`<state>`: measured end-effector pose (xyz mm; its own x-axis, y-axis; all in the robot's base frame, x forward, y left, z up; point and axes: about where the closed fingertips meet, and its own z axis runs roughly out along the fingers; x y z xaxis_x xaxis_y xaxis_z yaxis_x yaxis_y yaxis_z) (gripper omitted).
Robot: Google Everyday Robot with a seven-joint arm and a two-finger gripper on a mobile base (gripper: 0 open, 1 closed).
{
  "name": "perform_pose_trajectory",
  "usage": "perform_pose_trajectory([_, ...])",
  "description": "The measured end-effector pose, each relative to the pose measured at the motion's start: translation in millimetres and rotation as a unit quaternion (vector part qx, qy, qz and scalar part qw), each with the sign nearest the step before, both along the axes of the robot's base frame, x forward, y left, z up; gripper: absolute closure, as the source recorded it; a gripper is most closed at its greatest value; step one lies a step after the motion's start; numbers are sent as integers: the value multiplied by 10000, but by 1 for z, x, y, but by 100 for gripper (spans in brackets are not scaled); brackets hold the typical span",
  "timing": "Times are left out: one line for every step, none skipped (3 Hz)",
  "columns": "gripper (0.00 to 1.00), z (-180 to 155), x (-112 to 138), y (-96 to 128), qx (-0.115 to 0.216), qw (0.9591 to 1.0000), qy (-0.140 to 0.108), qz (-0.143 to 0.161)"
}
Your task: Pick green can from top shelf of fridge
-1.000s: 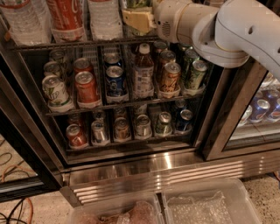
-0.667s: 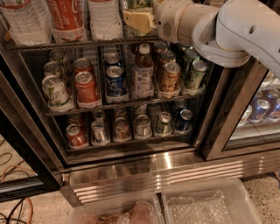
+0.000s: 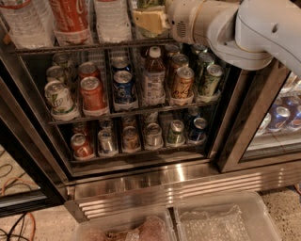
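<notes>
My gripper (image 3: 148, 21) is at the top edge of the view, reaching into the fridge (image 3: 240, 127) at the fourth lane of the top shelf (image 3: 70, 47). Its pale yellow end sits in front of a dark green thing (image 3: 149, 4) that seems to be the green can. Only a sliver of that thing shows above the gripper; the rest is hidden or cut off by the top edge. My white arm (image 3: 254, 28) comes in from the upper right.
Clear bottles (image 3: 23, 23) and a red cola bottle (image 3: 70, 19) stand left of the gripper. Two lower racks hold short cans (image 3: 91, 92) and a small bottle (image 3: 153, 77). A second cooler (image 3: 282, 117) is to the right. Plastic bins (image 3: 221, 221) lie on the floor in front.
</notes>
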<state>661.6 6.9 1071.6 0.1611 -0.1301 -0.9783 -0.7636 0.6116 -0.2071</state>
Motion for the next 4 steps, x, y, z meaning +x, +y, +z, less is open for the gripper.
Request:
perform_pose_trajectory([100,1,-4,1,6,10000,-14,68])
perform_pose_trajectory([100,4,-7,-1,20,9999,-45,106])
perform_pose_trajectory([100,10,-8,-2,39,9999,-88,127])
perform_pose_trajectory([100,57,-19,-19,249,9984,-453,244])
